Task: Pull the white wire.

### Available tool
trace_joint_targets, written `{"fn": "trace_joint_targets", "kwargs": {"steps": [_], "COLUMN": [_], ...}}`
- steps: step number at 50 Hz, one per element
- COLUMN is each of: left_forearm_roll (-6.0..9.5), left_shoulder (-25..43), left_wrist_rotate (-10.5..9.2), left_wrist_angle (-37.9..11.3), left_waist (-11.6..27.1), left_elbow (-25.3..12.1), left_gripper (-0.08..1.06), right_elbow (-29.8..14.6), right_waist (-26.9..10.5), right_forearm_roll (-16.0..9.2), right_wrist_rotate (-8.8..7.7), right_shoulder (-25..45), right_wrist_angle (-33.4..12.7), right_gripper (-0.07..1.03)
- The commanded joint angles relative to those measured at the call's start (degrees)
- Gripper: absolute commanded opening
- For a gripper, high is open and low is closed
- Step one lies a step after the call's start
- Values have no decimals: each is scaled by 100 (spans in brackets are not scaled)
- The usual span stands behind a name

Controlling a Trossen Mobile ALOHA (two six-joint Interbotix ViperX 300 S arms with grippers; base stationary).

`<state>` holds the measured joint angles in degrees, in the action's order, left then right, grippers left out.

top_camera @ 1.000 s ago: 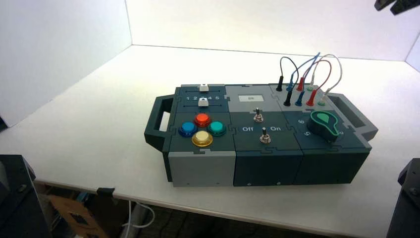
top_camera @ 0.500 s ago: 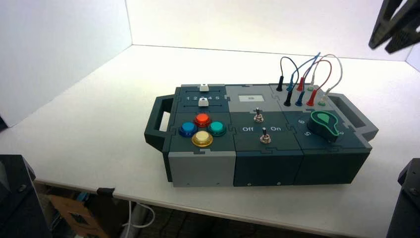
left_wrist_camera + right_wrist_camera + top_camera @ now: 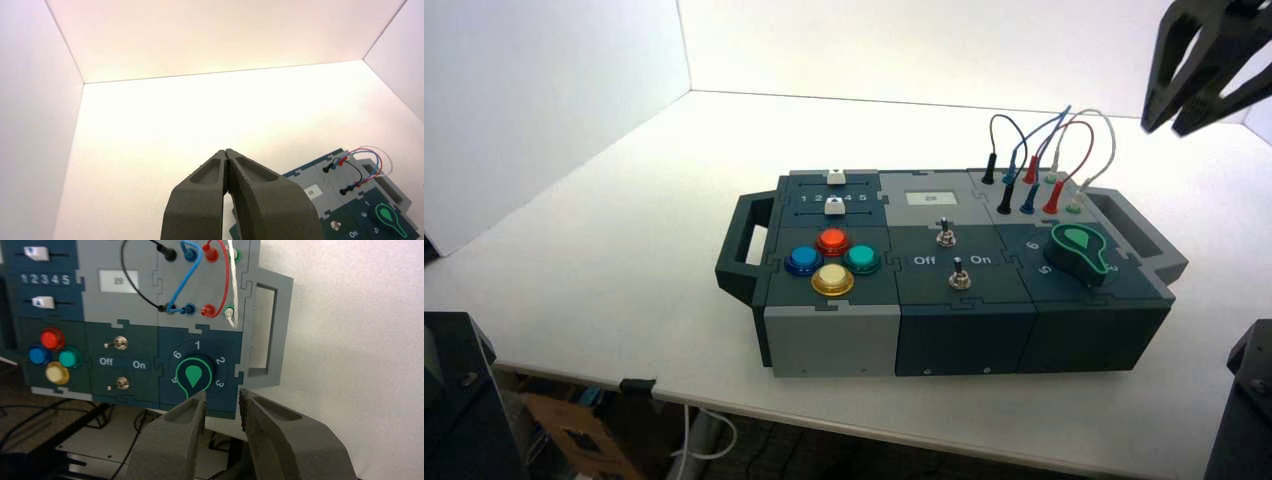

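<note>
The right gripper [image 3: 1189, 105] hangs in the air at the upper right of the high view, above and to the right of the box's far right corner. Its two dark fingers are parted by a narrow gap and hold nothing. In the right wrist view the same gripper [image 3: 221, 400] looks down on the box from above, with the green knob [image 3: 194, 376] just past its fingertips.

The white wire [image 3: 1096, 140] stands below and to the left of this gripper, well apart from it and not touched. It forms a thin pale arch at the far right corner of the box [image 3: 964, 330], the outermost of the wire loops there. Both its pale plugs sit in green-ringed sockets, as the right wrist view shows [image 3: 232, 295]. Just beside it, toward the box's middle, arch the red wire [image 3: 1079, 150], the blue wire [image 3: 1044, 130] and a black wire [image 3: 999, 125].

Nearer the front of the box, in front of the wires, is the knob [image 3: 1079, 250]. Two metal toggle switches [image 3: 952, 255] sit in the middle by the words "Off" and "On". Four round buttons [image 3: 832, 260], red, blue, green and yellow, are grouped at the left, with two white sliders [image 3: 834, 192] behind them.

The left gripper [image 3: 226, 157] is away from the box, over the bare white table [image 3: 624, 230], its fingertips pressed together with nothing between them.
</note>
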<state>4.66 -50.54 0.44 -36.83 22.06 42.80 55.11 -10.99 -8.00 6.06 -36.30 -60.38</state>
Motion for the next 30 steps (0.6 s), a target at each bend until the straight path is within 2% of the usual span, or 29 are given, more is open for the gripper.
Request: {"fn": "trace_joint_targets", "kwargs": {"steps": [1,11,30], "left_forearm_roll": [9,9,9], "left_shoulder": [0,0,35], "left_wrist_rotate": [18,18,35], "left_wrist_angle": [88,123,141], "left_waist": [-9,0,-9], "left_elbow": [-176,-237,-316], "left_gripper": [-3,-3,-3], "right_elbow": [-211,-308,-615], "right_waist": [35,26,26], "right_forearm_roll": [-9,-9,-35], "right_wrist_rotate": [-18,-44,-211], "right_shoulder": [176,571,1389], "right_wrist_angle": [44,18,9], "right_gripper": [37,37,37]}}
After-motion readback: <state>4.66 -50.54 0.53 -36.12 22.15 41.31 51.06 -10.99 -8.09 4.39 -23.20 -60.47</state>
